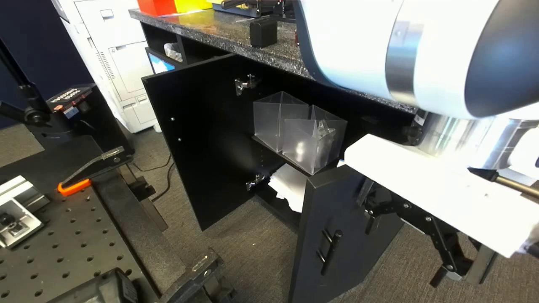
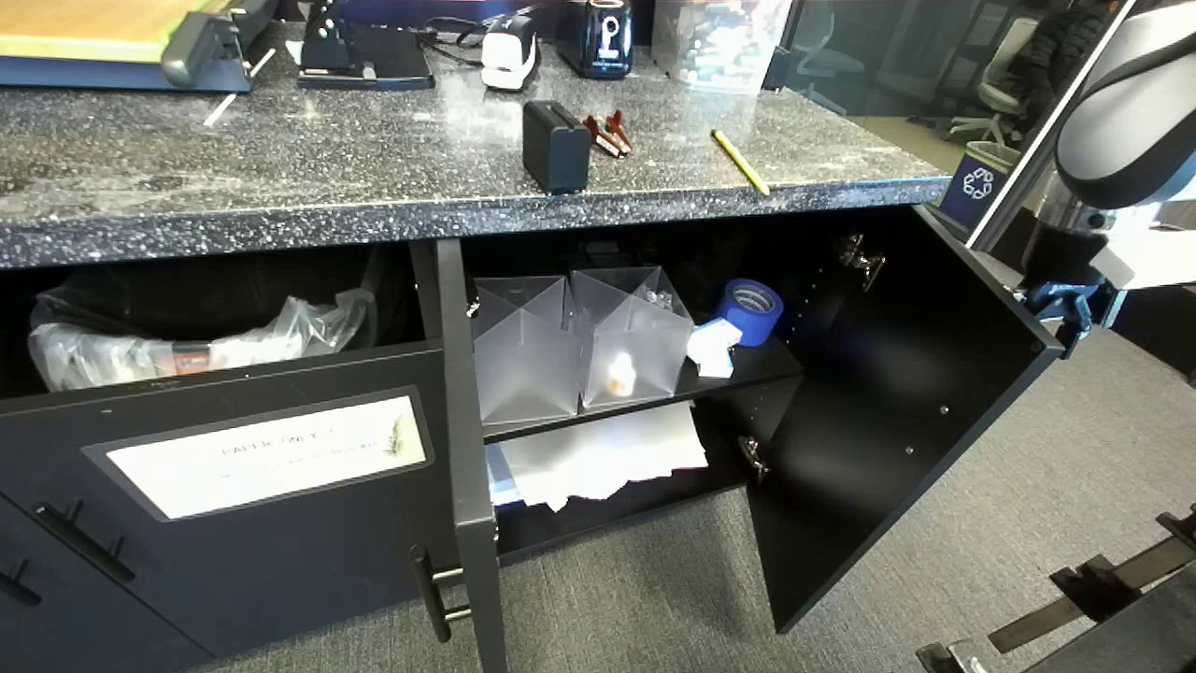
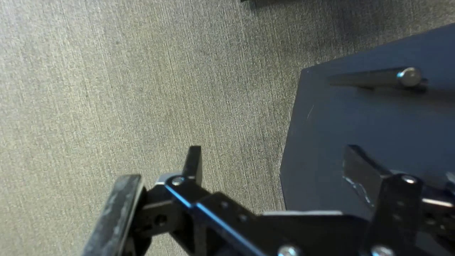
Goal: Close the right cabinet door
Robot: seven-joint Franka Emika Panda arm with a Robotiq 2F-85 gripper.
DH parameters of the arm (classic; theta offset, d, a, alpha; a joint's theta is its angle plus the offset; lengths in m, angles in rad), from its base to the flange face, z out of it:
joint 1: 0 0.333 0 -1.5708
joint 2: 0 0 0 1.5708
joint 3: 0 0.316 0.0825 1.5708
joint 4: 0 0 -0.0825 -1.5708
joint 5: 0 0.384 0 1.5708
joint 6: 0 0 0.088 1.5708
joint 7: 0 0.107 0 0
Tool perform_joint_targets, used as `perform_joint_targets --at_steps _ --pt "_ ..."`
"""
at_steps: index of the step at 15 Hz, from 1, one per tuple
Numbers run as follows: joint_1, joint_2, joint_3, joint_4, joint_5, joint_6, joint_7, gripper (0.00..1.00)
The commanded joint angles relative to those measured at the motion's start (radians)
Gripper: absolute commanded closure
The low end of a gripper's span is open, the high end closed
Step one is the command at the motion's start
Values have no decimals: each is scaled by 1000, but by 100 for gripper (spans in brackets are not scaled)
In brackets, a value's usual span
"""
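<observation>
The right cabinet door (image 1: 353, 227) stands wide open, a matte-black panel with a bar handle (image 1: 330, 252) on its outer face. Its inner face with metal hinges shows in an exterior view (image 2: 888, 421). My gripper (image 1: 410, 250) is open and empty on the outer side of this door. It also shows just past the door's far edge in an exterior view (image 2: 1074, 308). In the wrist view my gripper (image 3: 273, 147) has one finger over the floor and one in front of the door (image 3: 327, 142); I cannot tell if it touches. The matching black door (image 1: 206, 143) also stands open.
Inside the cabinet are clear bins (image 1: 313, 139), papers (image 2: 598, 458) and blue tape (image 2: 750, 308). A speckled countertop (image 2: 374, 178) lies above. A perforated black table (image 1: 63, 240) with clamps stands opposite. Grey carpet (image 3: 142, 89) lies below.
</observation>
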Motion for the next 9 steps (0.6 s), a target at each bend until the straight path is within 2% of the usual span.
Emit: perform_joint_targets --at_steps 1,9 --pt "-8 70 26 72 51 62 3 0" --pt "5 140 76 139 115 114 13 0"
